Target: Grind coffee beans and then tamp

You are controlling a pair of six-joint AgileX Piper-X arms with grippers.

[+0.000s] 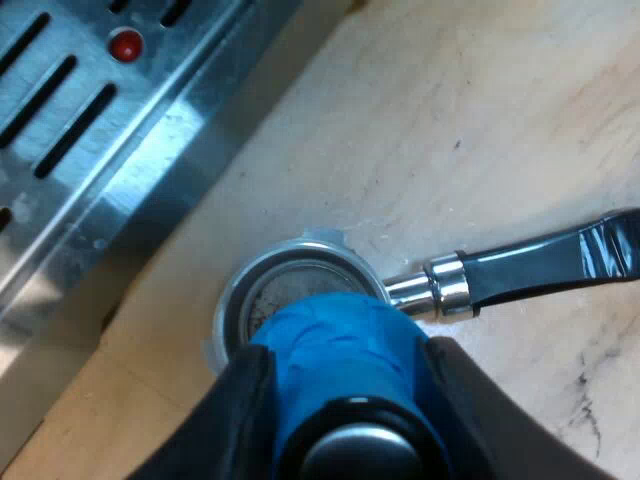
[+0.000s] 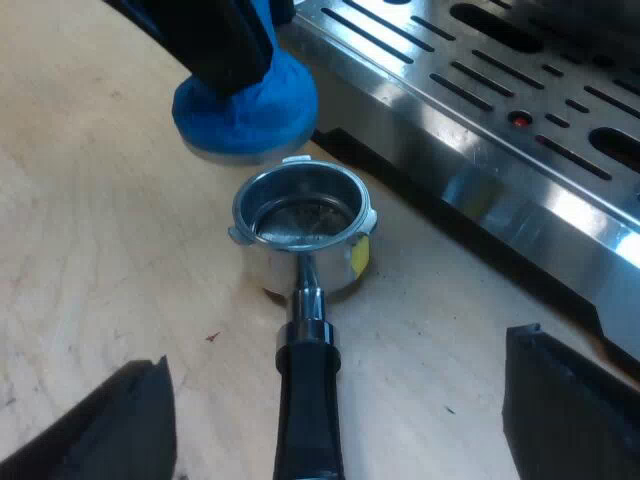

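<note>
1. The left gripper (image 1: 348, 405) points steeply down at the table (image 1: 480, 120). Its black fingers are clamped on either side of the blue tamper (image 1: 335, 345), whose dark round knob sits between them.
2. Seen from that wrist, the holder (image 1: 300, 265) lies just under and ahead of the gripped tamper, with part of its rim hidden behind the blue body.
3. From the right wrist, the left gripper (image 2: 225, 50) carries the tamper (image 2: 245, 105) just beyond the holder's basket. I cannot tell whether its metal foot touches the wood.
4. The right gripper (image 2: 338, 350) tilts down over the table (image 2: 90, 250) with its fingers spread wide and nothing in them.
5. The holder (image 2: 300, 225) rests on the table ahead of those fingers, mouth up. Its handle runs back between them.
6. The basket is polished steel, round, with small lugs at the rim and dark specks inside. The handle is glossy black behind a chrome collar.
7. The tamper looks wrapped in wrinkled blue tape.
8. The machine's drip tray (image 2: 480, 110), brushed steel with long slots, lies close beside the holder on pale, grained wood.
</note>
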